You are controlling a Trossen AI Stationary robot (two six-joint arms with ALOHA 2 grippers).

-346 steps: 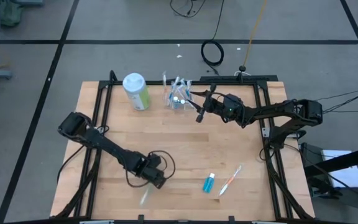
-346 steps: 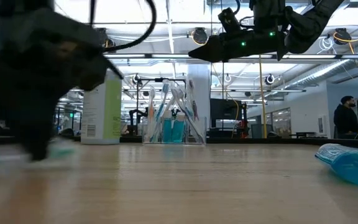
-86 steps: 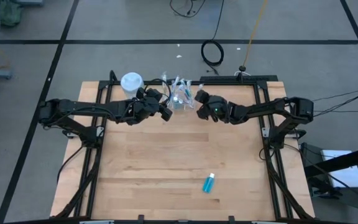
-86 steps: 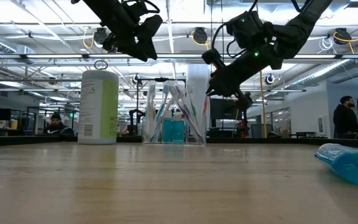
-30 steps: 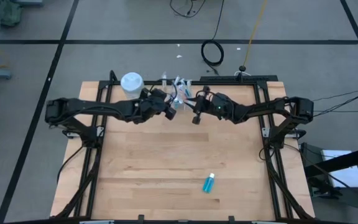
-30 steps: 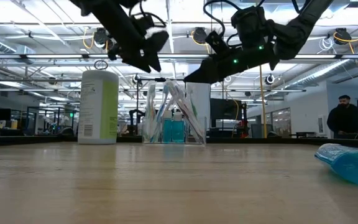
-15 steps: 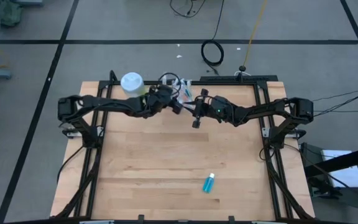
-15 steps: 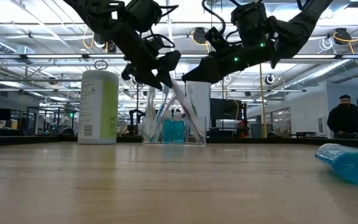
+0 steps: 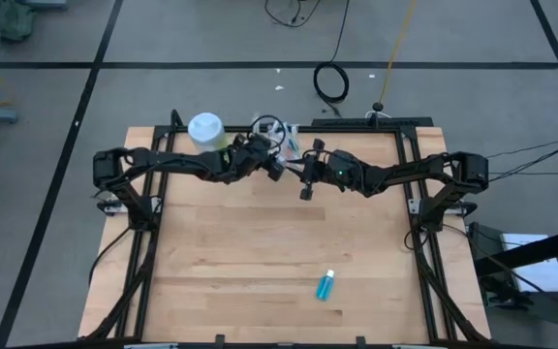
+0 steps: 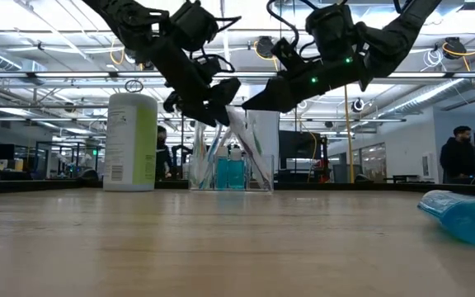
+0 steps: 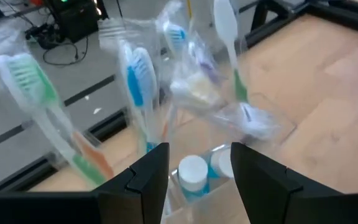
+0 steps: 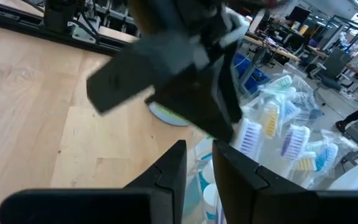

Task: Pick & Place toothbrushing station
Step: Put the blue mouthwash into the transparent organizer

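The left gripper (image 10: 213,103), fingers spread, hides the clear cup (image 10: 231,169) from overhead. Just beside it, the right gripper (image 10: 254,101) hangs slightly parted, with a green-and-white canister (image 10: 132,142) beyond.

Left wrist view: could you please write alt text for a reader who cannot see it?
The left tool, its two dark fingers apart, hangs over a small clear plastic cup holding pastel-handled toothbrushes and blue white-capped tubes. Light wooden table lies beyond.
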